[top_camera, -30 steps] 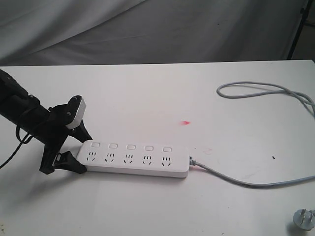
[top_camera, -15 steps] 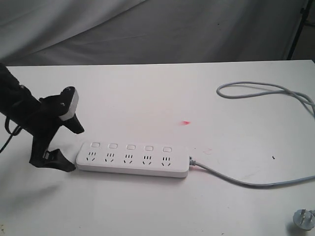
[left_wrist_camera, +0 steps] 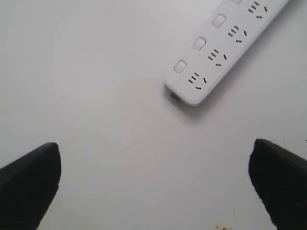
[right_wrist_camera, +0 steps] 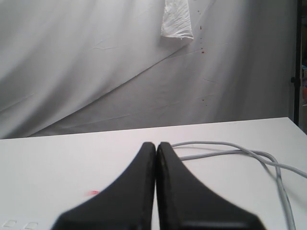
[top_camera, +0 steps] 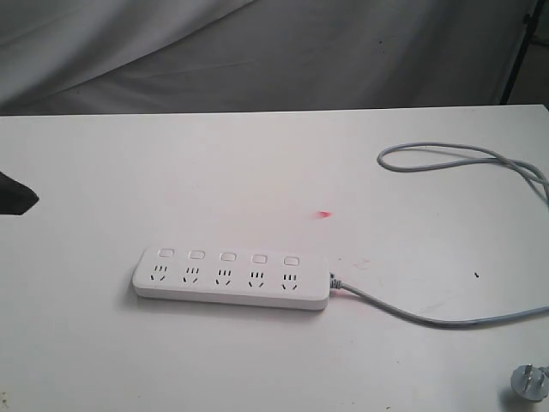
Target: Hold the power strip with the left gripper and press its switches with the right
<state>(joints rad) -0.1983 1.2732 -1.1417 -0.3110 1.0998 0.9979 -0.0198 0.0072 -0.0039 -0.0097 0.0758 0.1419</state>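
Note:
The white power strip (top_camera: 230,278) lies flat on the white table, nothing touching it. Its switches (top_camera: 227,256) form one row along its far long edge. In the left wrist view the strip's rounded end (left_wrist_camera: 192,81) and three switches (left_wrist_camera: 199,44) show ahead of my left gripper (left_wrist_camera: 156,148). That gripper is open, its black fingers (left_wrist_camera: 33,177) spread wide over bare table. Only a black tip of it (top_camera: 15,196) shows at the exterior view's left edge. My right gripper (right_wrist_camera: 156,144) is shut and empty above the table, outside the exterior view.
The grey cord (top_camera: 429,319) runs from the strip's right end to the right edge and loops at the back right (top_camera: 463,154). A grey plug (top_camera: 529,382) lies at the front right corner. A small red mark (top_camera: 324,214) sits behind the strip. Grey cloth hangs behind the table.
My left gripper has drawn back leftward from the strip's left end, almost out of the exterior view. The strip has stayed where it was.

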